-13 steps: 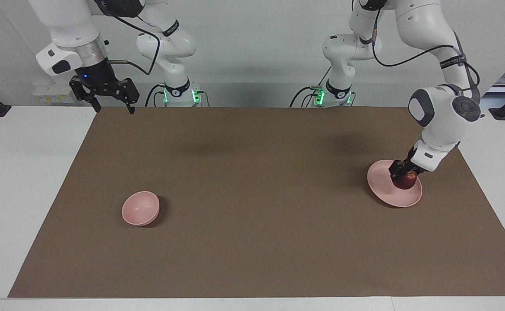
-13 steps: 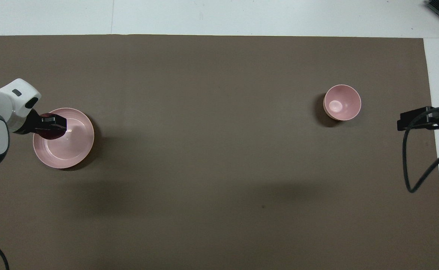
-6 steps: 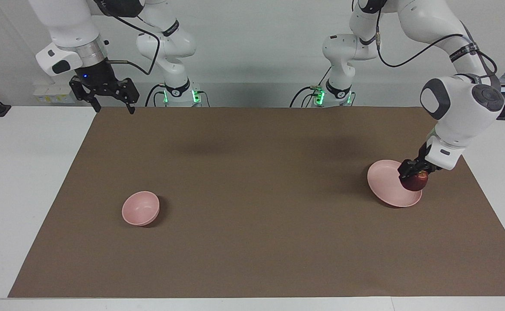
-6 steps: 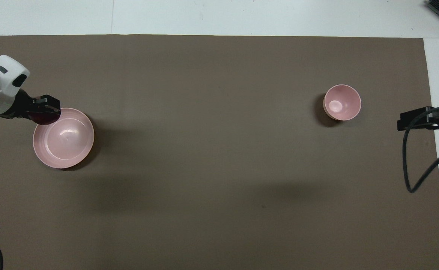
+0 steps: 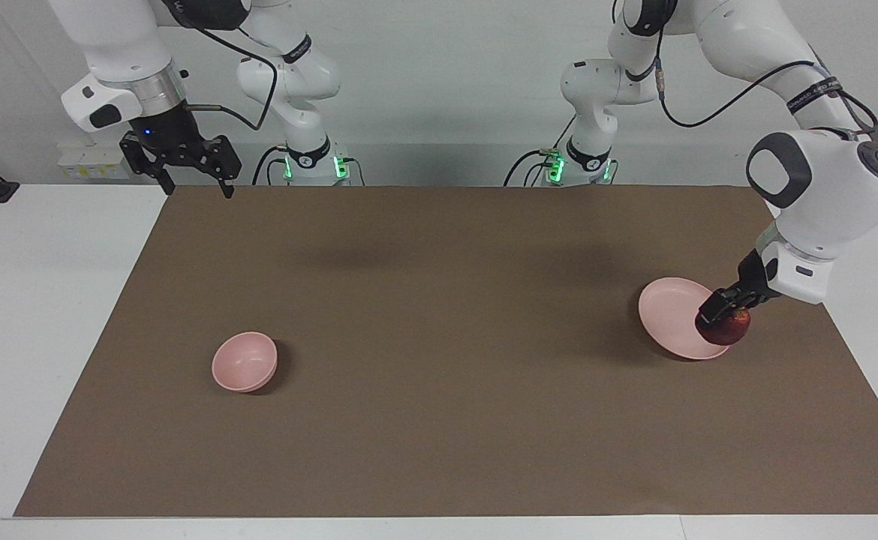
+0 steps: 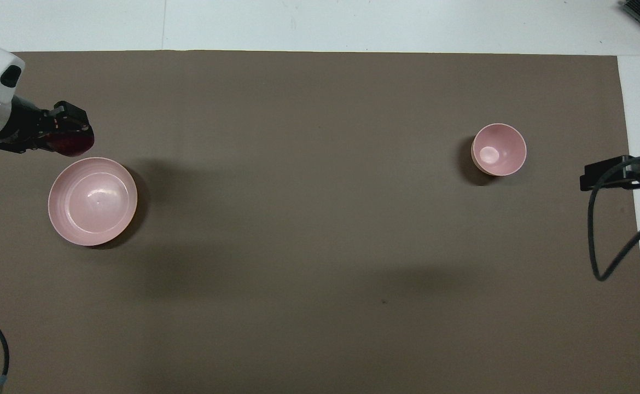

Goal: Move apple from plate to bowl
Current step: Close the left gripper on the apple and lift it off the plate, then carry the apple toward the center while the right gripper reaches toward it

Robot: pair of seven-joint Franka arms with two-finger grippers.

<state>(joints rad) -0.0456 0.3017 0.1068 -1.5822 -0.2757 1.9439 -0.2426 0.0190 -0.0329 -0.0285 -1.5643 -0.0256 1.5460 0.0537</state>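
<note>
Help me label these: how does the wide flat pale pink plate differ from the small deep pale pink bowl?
The wide flat pale pink plate is broader and shallower with a low rim; the small deep pale pink bowl is narrower with steep walls. The plate sits toward the left arm's end, the bowl toward the right arm's. Both are round, pink and empty.

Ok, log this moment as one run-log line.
left gripper: shut on apple, raised off plate | right gripper: open, waiting, raised at table corner | bowl: empty
</note>
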